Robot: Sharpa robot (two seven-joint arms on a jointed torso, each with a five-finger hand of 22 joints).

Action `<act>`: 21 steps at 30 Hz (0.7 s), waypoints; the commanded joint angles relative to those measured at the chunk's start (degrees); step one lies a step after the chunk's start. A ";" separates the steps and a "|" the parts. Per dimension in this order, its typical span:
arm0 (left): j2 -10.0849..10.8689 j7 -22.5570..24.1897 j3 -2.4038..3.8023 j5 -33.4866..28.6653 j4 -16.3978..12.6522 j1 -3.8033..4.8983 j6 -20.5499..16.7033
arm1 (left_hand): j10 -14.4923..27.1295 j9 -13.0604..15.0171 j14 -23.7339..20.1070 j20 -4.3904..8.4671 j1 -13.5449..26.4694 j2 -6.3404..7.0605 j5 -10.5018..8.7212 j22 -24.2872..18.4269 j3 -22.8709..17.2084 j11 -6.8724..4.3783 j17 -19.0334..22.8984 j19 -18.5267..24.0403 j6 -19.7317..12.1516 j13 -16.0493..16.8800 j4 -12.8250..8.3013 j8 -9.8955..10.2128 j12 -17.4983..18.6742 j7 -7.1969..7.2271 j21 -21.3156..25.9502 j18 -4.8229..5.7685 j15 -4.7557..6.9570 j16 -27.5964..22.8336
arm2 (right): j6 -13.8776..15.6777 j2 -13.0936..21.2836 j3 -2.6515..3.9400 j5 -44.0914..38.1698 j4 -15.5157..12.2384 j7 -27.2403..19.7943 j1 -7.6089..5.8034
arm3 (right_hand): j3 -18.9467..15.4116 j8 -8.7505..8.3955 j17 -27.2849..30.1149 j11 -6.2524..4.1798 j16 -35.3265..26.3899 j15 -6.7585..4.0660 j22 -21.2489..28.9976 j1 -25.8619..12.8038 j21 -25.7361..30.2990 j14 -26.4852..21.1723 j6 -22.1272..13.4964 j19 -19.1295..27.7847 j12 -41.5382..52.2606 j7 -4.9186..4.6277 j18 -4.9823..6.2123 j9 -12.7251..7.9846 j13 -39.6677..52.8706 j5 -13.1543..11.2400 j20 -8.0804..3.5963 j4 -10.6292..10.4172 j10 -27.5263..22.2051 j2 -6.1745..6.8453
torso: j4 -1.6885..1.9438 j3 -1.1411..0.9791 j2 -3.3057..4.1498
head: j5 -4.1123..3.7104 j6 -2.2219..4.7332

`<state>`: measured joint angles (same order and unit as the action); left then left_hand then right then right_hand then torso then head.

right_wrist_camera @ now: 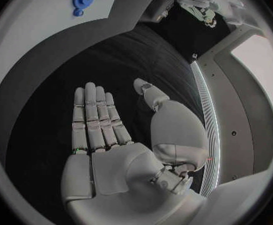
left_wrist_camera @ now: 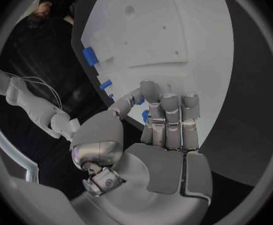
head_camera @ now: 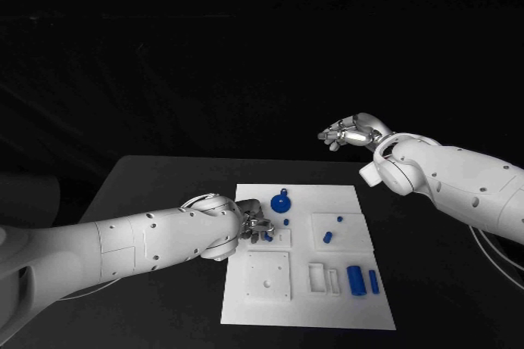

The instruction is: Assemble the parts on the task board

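Parts lie scattered over the task board [head_camera: 262, 303]: a round blue gear [head_camera: 281, 204] just beyond the left hand [head_camera: 254, 226], small blue pegs [head_camera: 326, 236] past its fingertips, and two longer blue bars [head_camera: 355, 279] further out, well apart from the fingers. The left hand bends down over the board, its fingers [left_wrist_camera: 168, 110] curled around a small blue part [left_wrist_camera: 144, 116]; whether that piece is truly pinched or only touched, I cannot tell. The right hand [head_camera: 350, 133] hovers high beyond the board, palm flat, fingers [right_wrist_camera: 94, 116] straight and loose, holding nothing. These pieces look like hard, light plastic, smooth enough to slip, so a pinch across the flat sides seems wisest.
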<state>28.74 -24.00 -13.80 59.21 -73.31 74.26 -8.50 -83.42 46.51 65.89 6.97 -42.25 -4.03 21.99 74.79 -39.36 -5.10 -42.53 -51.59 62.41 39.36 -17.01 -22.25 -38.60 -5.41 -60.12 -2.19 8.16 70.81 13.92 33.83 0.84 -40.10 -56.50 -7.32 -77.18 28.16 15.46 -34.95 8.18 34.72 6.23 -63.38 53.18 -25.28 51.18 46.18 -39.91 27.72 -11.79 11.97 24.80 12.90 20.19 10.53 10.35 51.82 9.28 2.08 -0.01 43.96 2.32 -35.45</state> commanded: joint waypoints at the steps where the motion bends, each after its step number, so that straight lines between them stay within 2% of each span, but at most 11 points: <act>1: 0.00 0.47 -0.06 0.21 -0.29 -0.15 -1.18 | 0.89 1.78 -0.12 6.72 -0.05 -0.50 0.37 -0.07 -0.60 -0.91 0.06 0.46 8.61 -0.09 0.17 -0.10 -0.27 5.82 -0.33 -1.08 0.27 0.32 | -0.76 0.01 0.02 -0.48 -0.13 -0.56 -0.01 | -0.36 0.21 0.07 0.37 -0.10 0.00 -0.10 -0.61 0.26 -0.46 -0.45 0.20 0.16 -0.26 0.83 -0.10 -0.09 0.37 0.19 -0.14 0.11 0.11 | 0.04 0.02 0.01 | -0.09 0.04; 7: 0.58 0.55 -0.04 -1.61 -1.66 -0.22 -2.14 | 0.89 1.82 -0.12 6.74 -0.07 -0.48 0.35 -0.09 -0.66 -0.92 0.10 0.46 8.62 -0.12 0.15 -0.11 -0.32 5.83 -0.38 -1.09 0.28 0.36 | -0.80 0.01 0.02 -0.48 -0.06 -0.54 -0.01 | -0.45 0.24 0.09 0.37 -0.09 0.01 -0.13 -0.70 0.29 -0.48 -0.42 0.22 0.19 -0.25 0.86 -0.13 -0.19 0.42 0.23 -0.20 0.11 0.05 | -0.05 0.04 0.03 | -0.13 0.01; 10: 0.98 0.75 -0.03 -1.79 -2.25 -0.33 -2.70 | 0.92 1.86 -0.12 6.76 -0.14 -0.40 0.36 -0.12 -0.74 -0.93 0.14 0.48 8.62 -0.15 0.14 -0.12 -0.36 5.84 -0.43 -1.12 0.30 0.39 | -0.81 0.04 0.02 -0.48 -0.11 -0.56 -0.01 | -0.50 0.26 0.10 0.37 -0.08 0.02 -0.14 -0.76 0.30 -0.49 -0.40 0.23 0.21 -0.24 0.87 -0.14 -0.25 0.44 0.25 -0.23 0.11 0.01 | 0.04 0.01 -0.02 | -0.20 -0.01; 21: 2.08 1.28 -0.02 -1.79 -2.88 -0.44 -4.53 | 1.02 1.98 -0.17 6.81 -0.43 -0.04 0.31 -0.21 -0.98 -0.93 0.31 0.53 8.57 -0.29 0.15 -0.07 -0.49 5.84 -0.60 -1.17 0.35 0.48 | -0.91 0.09 0.02 -0.47 -0.12 -0.59 0.00 | -0.77 0.33 0.16 0.38 -0.03 0.04 -0.19 -1.20 0.40 -0.56 -0.37 0.28 0.30 -0.22 0.96 -0.23 -0.58 0.71 0.34 -0.55 0.10 -0.22 | 0.04 -0.01 0.00 | -0.29 -0.03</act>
<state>30.72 -23.81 -13.86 57.94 -75.85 73.88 -11.04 -83.38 48.17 65.82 6.96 -42.29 -4.00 22.14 74.67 -39.71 -5.06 -42.27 -51.60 62.41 39.18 -17.05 -22.15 -38.82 -5.40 -60.34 -2.19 8.04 71.03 13.85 33.88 0.84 -40.12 -56.54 -7.33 -77.17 27.67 15.46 -34.84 8.18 34.72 6.25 -63.50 52.57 -25.28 51.16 46.19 -39.70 27.72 -11.78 11.97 24.62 12.38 20.64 10.73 9.86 51.82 9.13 2.08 0.01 43.97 2.04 -35.49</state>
